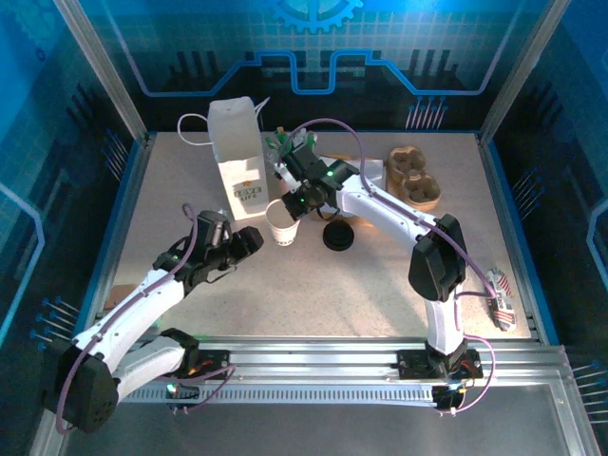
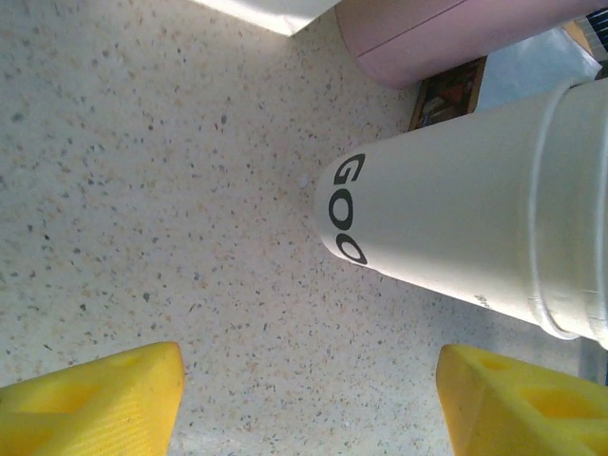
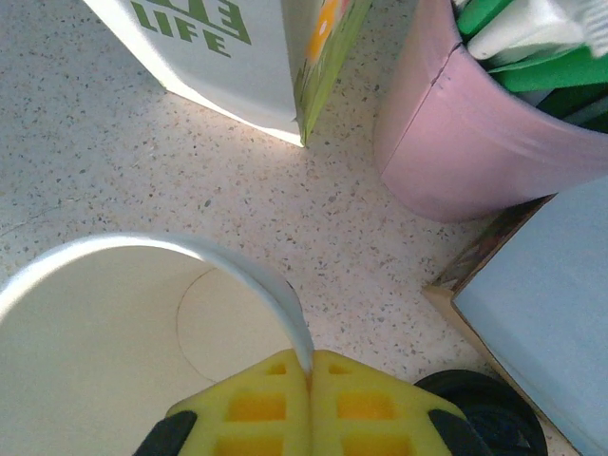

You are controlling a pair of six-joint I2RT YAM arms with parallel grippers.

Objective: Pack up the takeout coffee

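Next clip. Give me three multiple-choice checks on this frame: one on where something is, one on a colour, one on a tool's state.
1. Where is the black lid?
A. pressed onto the white cup
B. flat on the table beside that cup
C. gripped by the right tool

2. What colour is the container holding the green sticks?
A. pink
B. blue
C. black

3. How is the right tool?
A. open above the cup
B. shut on the cup's rim
C. shut on nothing

Key:
1 B, the lid lies on the tabletop next to the open-topped cup.
2 A, its wall is pink in the right wrist view.
3 B, the yellow fingers meet with the rim pinched between them.
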